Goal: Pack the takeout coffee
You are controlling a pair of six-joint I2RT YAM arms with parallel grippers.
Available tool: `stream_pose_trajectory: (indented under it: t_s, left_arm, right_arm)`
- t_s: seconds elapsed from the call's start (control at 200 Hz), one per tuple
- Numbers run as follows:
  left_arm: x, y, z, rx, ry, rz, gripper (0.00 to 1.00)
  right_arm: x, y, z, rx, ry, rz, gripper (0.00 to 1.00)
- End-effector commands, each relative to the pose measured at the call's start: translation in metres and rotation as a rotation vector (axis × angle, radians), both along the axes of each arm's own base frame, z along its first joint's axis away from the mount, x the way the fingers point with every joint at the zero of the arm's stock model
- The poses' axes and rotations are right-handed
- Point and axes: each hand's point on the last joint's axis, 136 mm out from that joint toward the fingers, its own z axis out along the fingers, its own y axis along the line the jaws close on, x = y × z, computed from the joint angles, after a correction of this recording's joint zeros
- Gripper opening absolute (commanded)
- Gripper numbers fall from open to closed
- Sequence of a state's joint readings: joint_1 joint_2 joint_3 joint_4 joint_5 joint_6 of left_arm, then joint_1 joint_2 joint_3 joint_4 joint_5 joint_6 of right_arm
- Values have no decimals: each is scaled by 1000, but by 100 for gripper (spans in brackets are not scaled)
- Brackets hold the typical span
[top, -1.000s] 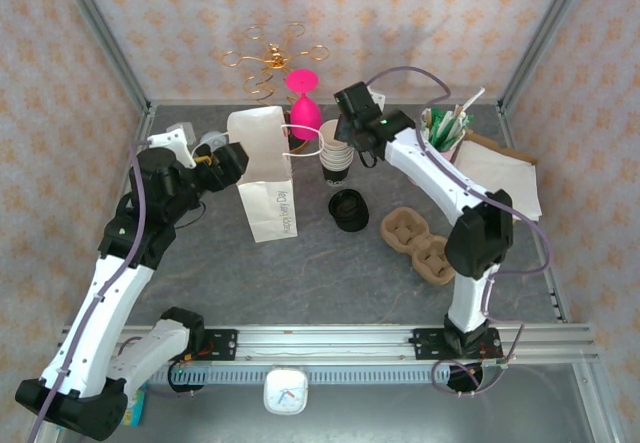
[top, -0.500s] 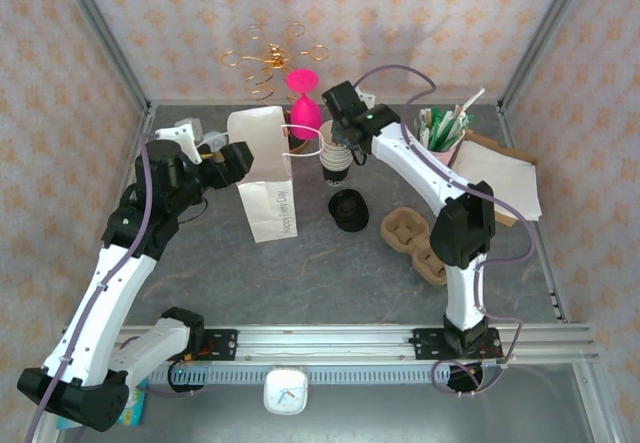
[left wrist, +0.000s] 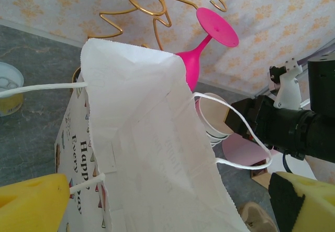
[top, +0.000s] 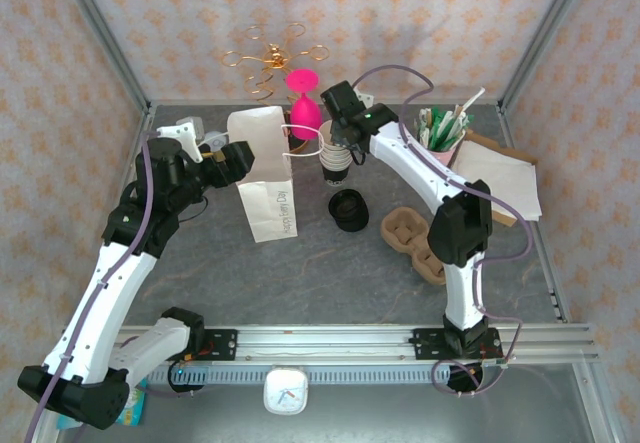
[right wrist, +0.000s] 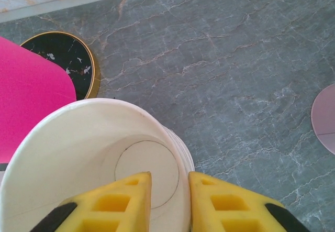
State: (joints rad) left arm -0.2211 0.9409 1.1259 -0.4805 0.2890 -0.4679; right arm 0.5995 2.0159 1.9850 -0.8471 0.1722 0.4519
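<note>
The takeout coffee cups are in view. A stack of unlidded cream cups (top: 334,155) stands behind a pile of black lids (top: 347,210). The brown pulp carrier (top: 420,245) lies empty at the right. My right gripper (top: 338,143) hangs over the stack. In the right wrist view its jaws (right wrist: 170,175) straddle the top cup's (right wrist: 78,153) rim, one finger inside and one outside, with a narrow gap left. My left gripper (top: 232,158) is wide open at the left side of the upright white paper bag (top: 268,178). In its wrist view the gripper (left wrist: 170,190) frames the bag's (left wrist: 146,137) open top.
A pink goblet (top: 303,103) and a gold wire stand (top: 275,58) are behind the bag and cups. A pink cup of straws (top: 440,133) and paper sheets (top: 505,178) sit at the back right. A black gold-rimmed coaster (right wrist: 63,59) lies beside the cups.
My right gripper has shifted a little left onto the cup stack and its jaws have narrowed round the rim. The left arm straightened slightly, then held still.
</note>
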Motion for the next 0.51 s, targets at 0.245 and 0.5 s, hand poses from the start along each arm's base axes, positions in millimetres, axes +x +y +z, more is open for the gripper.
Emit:
stream_pose_trajectory:
  t_s: [0.245, 0.5]
  left_arm:
    - [-3, -6, 12, 19, -20, -45, 99]
    - [-3, -10, 23, 14, -29, -67, 99]
  right_arm:
    - [2, -1, 16, 9, -24, -17, 8]
    - [1, -3, 38, 106, -61, -38, 0]
